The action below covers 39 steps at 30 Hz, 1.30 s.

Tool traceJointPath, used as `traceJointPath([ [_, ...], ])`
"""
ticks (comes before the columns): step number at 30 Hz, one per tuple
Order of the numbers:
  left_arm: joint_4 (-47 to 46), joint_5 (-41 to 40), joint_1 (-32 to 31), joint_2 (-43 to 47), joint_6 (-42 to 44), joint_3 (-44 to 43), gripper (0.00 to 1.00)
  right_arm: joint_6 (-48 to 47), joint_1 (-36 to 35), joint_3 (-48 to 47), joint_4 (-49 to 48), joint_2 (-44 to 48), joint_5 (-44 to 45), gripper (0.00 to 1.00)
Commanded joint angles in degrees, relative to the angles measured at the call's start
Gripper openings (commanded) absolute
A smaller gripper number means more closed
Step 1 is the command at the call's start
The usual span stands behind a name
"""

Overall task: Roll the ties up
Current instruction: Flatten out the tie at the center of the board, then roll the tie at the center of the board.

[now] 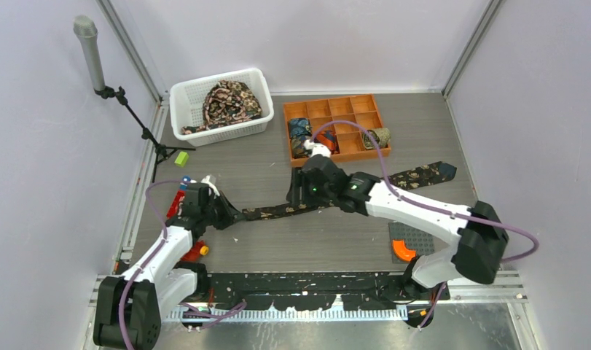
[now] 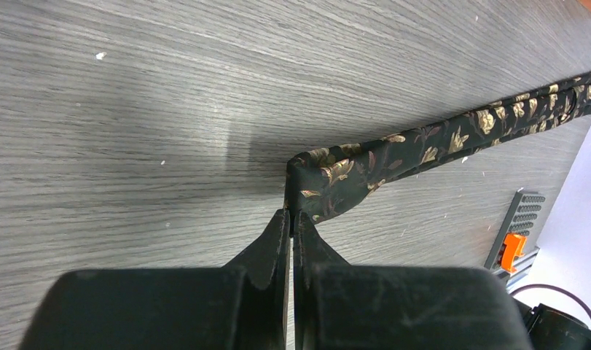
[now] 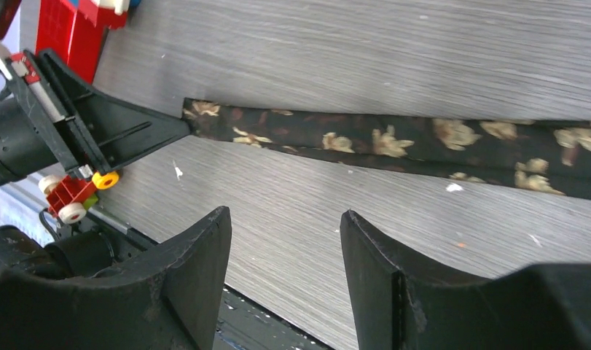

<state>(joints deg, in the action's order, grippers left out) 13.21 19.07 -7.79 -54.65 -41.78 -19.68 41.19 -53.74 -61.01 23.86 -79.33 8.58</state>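
A black tie with tan floral print (image 1: 278, 211) lies stretched across the table, its wide end at the right (image 1: 431, 173). My left gripper (image 1: 230, 216) is shut on its narrow end; the left wrist view shows the pinched end (image 2: 329, 182) at the fingertips (image 2: 292, 219). My right gripper (image 1: 298, 195) is open and empty just above the tie's middle; in the right wrist view the tie (image 3: 394, 142) lies beyond the spread fingers (image 3: 205, 248). More ties are piled in a white basket (image 1: 186, 95). A few rolled ties (image 1: 301, 131) sit in the orange tray (image 1: 336, 111).
A microphone stand (image 1: 128, 109) stands at back left. A small green block (image 1: 181, 158) lies near the basket. Red toy pieces (image 1: 194, 251) sit by the left arm. A grey plate with an orange piece (image 1: 407, 244) is at front right.
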Motion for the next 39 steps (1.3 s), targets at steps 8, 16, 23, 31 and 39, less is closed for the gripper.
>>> traceJointPath([
  [8, 0.68, 0.44, 0.32, 2.17, 0.21, -0.11, 0.0, 1.06, -7.17, -13.33, -5.74, -16.31, 1.53, 0.53],
  [16, 1.94, 0.63, 0.31, 4.18, 0.12, 0.34, 0.0, 1.67, -7.83, -20.81, -6.06, -28.83, 1.09, 0.41],
  [23, 2.98, 0.46, 0.32, 6.19, -0.05, 0.52, 0.0, 1.17, -7.85, -22.4, -7.26, -33.75, 1.04, 0.28],
  [31, 2.54, 1.25, 0.31, 6.01, -1.07, -0.39, 0.0, 3.06, -8.12, -21.78, -8.58, -36.28, -0.82, 0.21],
  [39, 1.16, 2.45, 0.32, 5.24, -2.67, -1.22, 0.0, 5.28, -8.3, -21.07, -11.23, -38.8, -3.24, 0.19],
])
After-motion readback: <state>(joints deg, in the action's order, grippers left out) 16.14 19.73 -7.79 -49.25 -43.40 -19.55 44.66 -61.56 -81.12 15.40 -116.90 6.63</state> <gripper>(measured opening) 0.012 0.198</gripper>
